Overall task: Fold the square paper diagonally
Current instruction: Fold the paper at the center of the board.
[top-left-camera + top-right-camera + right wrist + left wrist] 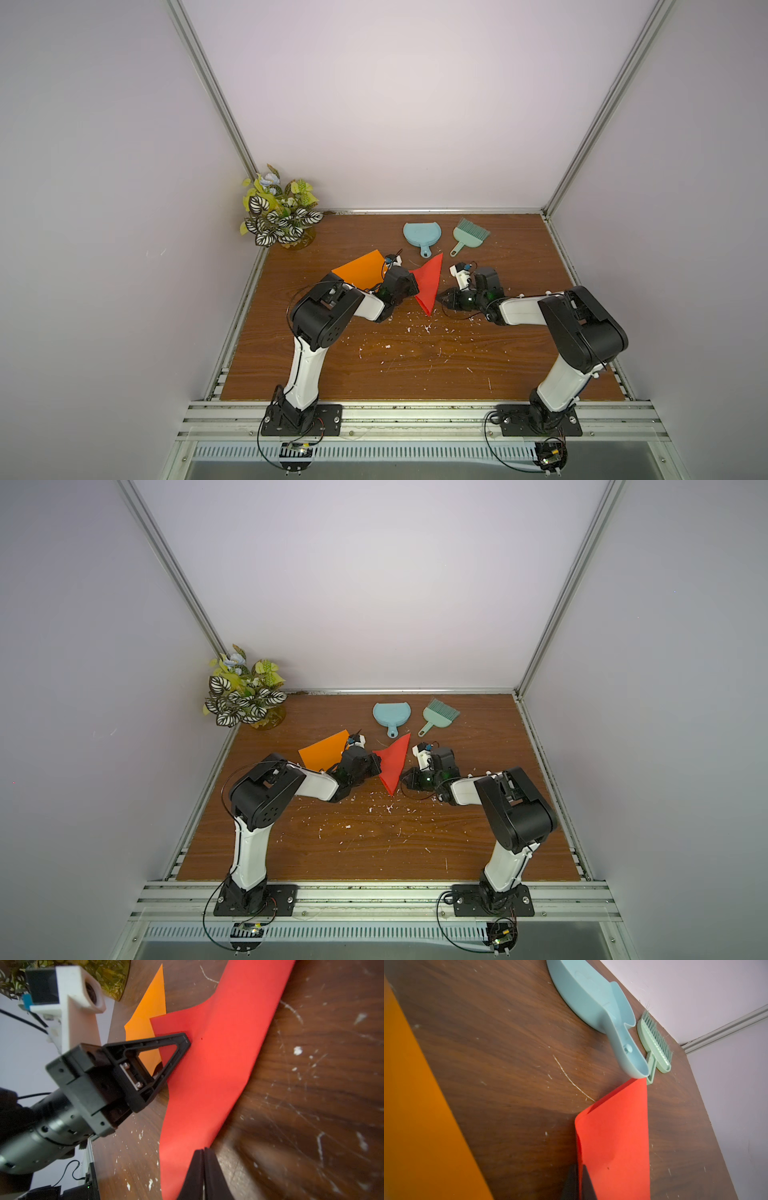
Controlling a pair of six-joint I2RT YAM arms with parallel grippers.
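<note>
The red paper (428, 286) is already doubled into a triangle on the bench (415, 365), but the crease looks unpressed. The left claw (580, 1169) pinches it; the right claw (204, 1150) is clenched at its edge.

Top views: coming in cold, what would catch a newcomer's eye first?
The red paper, folded into a triangle mid-table: the left gripper is shut on one corner, and the right gripper is shut at its other side. Next come the flat orange paper to its left and the white scraps littering the wooden table.
</note>
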